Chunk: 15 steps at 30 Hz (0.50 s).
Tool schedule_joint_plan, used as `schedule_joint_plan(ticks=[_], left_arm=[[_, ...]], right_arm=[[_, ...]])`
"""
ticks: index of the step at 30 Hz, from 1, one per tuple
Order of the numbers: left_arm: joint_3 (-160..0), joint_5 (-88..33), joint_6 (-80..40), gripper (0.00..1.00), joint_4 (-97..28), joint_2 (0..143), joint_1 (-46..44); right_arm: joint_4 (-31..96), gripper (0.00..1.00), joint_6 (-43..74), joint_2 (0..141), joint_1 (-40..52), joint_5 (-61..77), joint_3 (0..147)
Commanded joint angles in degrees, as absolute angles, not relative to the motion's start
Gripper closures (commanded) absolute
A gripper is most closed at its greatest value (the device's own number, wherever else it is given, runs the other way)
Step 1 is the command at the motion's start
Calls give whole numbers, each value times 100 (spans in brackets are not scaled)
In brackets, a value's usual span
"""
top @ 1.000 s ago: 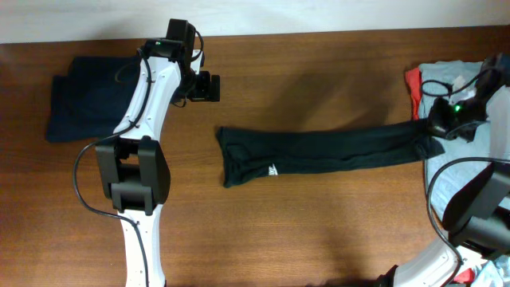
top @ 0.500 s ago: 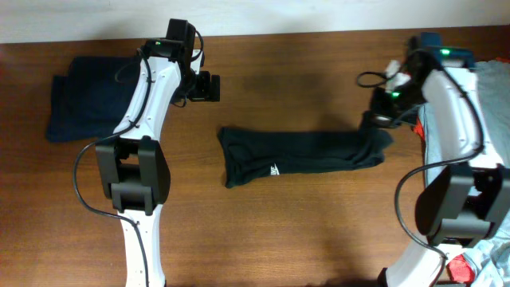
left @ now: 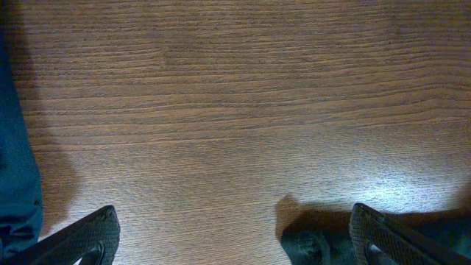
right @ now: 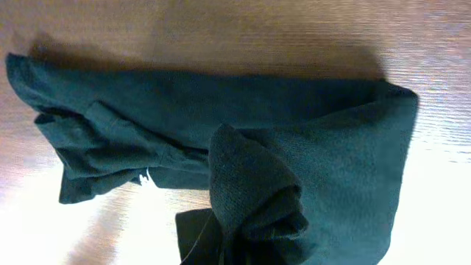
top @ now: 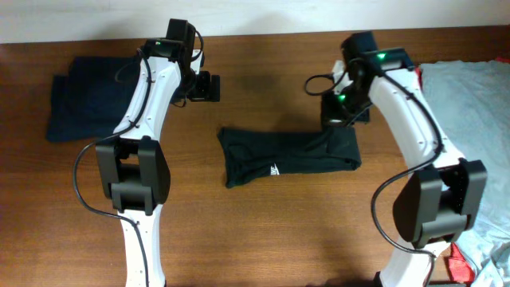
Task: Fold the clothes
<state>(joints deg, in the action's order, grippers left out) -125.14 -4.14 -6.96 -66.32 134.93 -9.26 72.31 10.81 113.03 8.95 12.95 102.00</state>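
A black T-shirt [top: 275, 154] with a small white mark [top: 272, 170] lies as a narrow strip across the middle of the table. Its right end is doubled back to the left. My right gripper [top: 340, 119] hangs over that end, shut on a bunch of the black fabric [right: 254, 210]. The rest of the shirt [right: 184, 110] spreads out below it. My left gripper [top: 209, 86] stands open above bare wood, up and left of the shirt. Its fingertips [left: 92, 235] hold nothing, and a corner of the shirt [left: 305, 246] shows near the right one.
A folded navy garment [top: 84, 100] lies at the far left, its edge [left: 15, 169] visible in the left wrist view. A light grey-blue garment [top: 470, 104] covers the right edge of the table. Something red [top: 456, 267] shows at the bottom right.
My right gripper has carried the shirt's right end leftward from the pile at the right to the middle, shortening the strip. The left arm has not moved.
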Motion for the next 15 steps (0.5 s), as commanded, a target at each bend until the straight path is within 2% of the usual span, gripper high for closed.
schedule_joint_plan(ticks=[1,6,15], left_arm=[[-12567,-475,-681,1,-6622,13539,-937],[-12567,-475,-681,1,-6622,13537,-937],[-12567,-475,-681,1,-6622,13539,-937]], right_arm=[[7190,96,1087,11559,1173,1135,10151],[7122,96,499,11686,1406,1138,10151],[7133,96,469,11778,1431,1138,10149]])
